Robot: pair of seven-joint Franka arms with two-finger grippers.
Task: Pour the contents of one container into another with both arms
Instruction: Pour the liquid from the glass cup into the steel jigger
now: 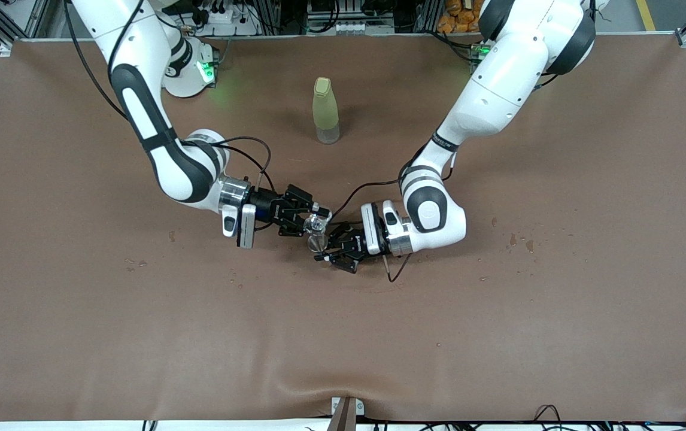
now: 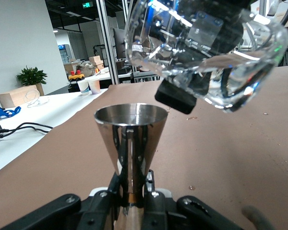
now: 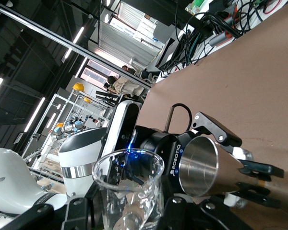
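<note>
Grippers meet mid-table, so front view is a black tangle there. Glass cup (image 1: 316,223) and steel cup (image 1: 318,242) barely readable in it, glass tipped above steel. Left wrist view clears it up: left gripper (image 2: 131,203) clenched on narrow base of steel cup (image 2: 130,136), glass cup (image 2: 201,52) tilted over its rim, cut off at frame top. Right wrist view shows right gripper (image 3: 127,218) grasping glass cup (image 3: 129,191), fingers mostly hidden. Only front view shows yellow-green bottle (image 1: 325,111), upright, farther from camera; water drops on brown table (image 1: 498,329) show in left wrist view too.

Brown table cover (image 1: 558,335); potted plant (image 2: 32,76) near white wall; ceiling strip lights (image 3: 36,112).
</note>
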